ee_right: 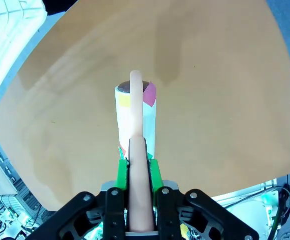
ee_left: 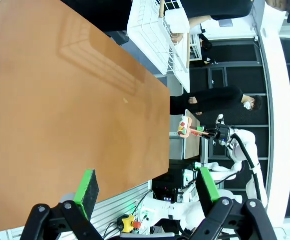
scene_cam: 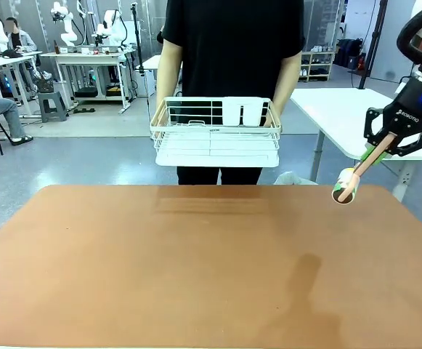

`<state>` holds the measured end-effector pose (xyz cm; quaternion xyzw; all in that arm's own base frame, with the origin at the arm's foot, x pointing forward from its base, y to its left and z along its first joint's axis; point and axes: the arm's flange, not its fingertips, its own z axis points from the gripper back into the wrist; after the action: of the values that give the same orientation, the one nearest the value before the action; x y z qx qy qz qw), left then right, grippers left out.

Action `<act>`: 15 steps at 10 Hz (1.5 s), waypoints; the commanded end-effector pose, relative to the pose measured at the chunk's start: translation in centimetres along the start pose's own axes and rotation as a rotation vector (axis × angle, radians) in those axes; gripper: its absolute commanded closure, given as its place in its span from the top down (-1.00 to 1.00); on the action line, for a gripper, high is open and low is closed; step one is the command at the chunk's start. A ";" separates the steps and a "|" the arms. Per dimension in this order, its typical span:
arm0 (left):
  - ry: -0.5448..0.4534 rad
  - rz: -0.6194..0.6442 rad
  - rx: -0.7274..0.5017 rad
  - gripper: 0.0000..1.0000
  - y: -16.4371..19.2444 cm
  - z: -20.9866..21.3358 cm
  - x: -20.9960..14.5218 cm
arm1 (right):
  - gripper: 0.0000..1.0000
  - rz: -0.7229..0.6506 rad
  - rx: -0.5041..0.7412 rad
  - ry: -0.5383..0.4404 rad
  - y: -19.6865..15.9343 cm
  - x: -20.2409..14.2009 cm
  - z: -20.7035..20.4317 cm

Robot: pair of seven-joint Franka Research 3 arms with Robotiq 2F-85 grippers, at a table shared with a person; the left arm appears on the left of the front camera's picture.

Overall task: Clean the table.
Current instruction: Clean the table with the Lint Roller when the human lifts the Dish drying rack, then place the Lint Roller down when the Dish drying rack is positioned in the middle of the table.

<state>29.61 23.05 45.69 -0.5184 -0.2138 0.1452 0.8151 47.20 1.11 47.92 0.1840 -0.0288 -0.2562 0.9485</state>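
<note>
Right gripper [scene_cam: 380,150]: both green pads are clamped on the peach handle of a lint roller [scene_cam: 345,187], so you have a firm side grip with the handle running out past the fingertips. In the right wrist view the gripper [ee_right: 139,167] has the handle centred between its fingers, and the roll [ee_right: 148,117] sits straight ahead of them, white with yellow, pink and green patches and a dark open end. The roll hangs below and ahead of the gripper, tilted down, in the air. Beneath it lies the table [scene_cam: 160,276], its reddish-brown top bare, and the roller's shadow falls on the top well apart from the roll itself. From this gripper the table [ee_right: 224,100] spreads out past the roll on all sides. Left gripper [ee_left: 147,187]: you have it open, green pads spread wide with nothing between them. Ahead of it the table [ee_left: 60,100] stretches away, and the pad on one side stands in front of the table's near edge. Farther off across the top you can see the right arm holding the roller [ee_left: 183,127]. Beyond the table's far edge, away from both grippers, a person in a black top holds a white wire rack [scene_cam: 216,134] with both hands, raised clear of the table top.
</note>
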 end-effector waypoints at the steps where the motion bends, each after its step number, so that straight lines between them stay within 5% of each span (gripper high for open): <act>1: -0.006 -0.021 -0.026 1.00 -0.2 0.3 0.1 | -0.58 -0.003 0.014 -0.003 0.4 0.2 0.3; 5: -0.006 -0.021 -0.026 1.00 -0.2 0.3 0.1 | -0.58 0.000 0.000 0.000 0.0 0.0 0.0; 6: -0.006 -0.021 -0.026 1.00 -0.2 0.3 0.1 | -0.58 0.116 -0.297 -0.116 -0.1 -1.3 0.7; 9: -0.006 -0.021 -0.026 1.00 -0.2 0.3 0.1 | -0.58 0.367 -0.687 -0.012 -2.6 -6.2 5.4; 11: -0.006 -0.021 -0.026 1.00 -0.2 0.3 0.1 | -0.58 0.370 -0.622 0.047 -2.6 -5.3 4.9; 15: -0.006 -0.021 -0.026 1.00 -0.2 0.3 0.1 | -0.58 0.280 -0.667 0.013 -3.2 -5.8 5.0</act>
<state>29.63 23.02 45.68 -0.5183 -0.2136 0.1448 0.8154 39.82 -0.46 51.56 -0.1419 0.0472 -0.1046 0.9832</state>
